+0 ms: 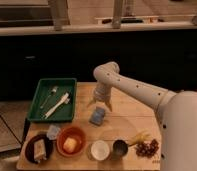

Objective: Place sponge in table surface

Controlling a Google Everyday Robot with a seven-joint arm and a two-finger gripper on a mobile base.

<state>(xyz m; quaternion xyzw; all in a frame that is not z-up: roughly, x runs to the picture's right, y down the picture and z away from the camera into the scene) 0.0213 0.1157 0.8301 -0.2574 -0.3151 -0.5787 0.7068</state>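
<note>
The sponge [97, 116], a small medium-blue block, lies on the light tan wooden table surface [127, 120] near its middle. My gripper [100, 105] hangs from the white arm just above the sponge's far edge, with its fingers spread to either side and nothing between them. The fingertips stand slightly above and behind the sponge, apart from it.
A green tray [52, 100] with utensils sits at the left. Along the front edge are a dark plate [38, 148], an orange bowl [71, 141] with a yellow lump, a pale scrap [53, 131], a white cup [99, 149], a dark cup [120, 147], a banana [138, 137] and grapes [148, 148].
</note>
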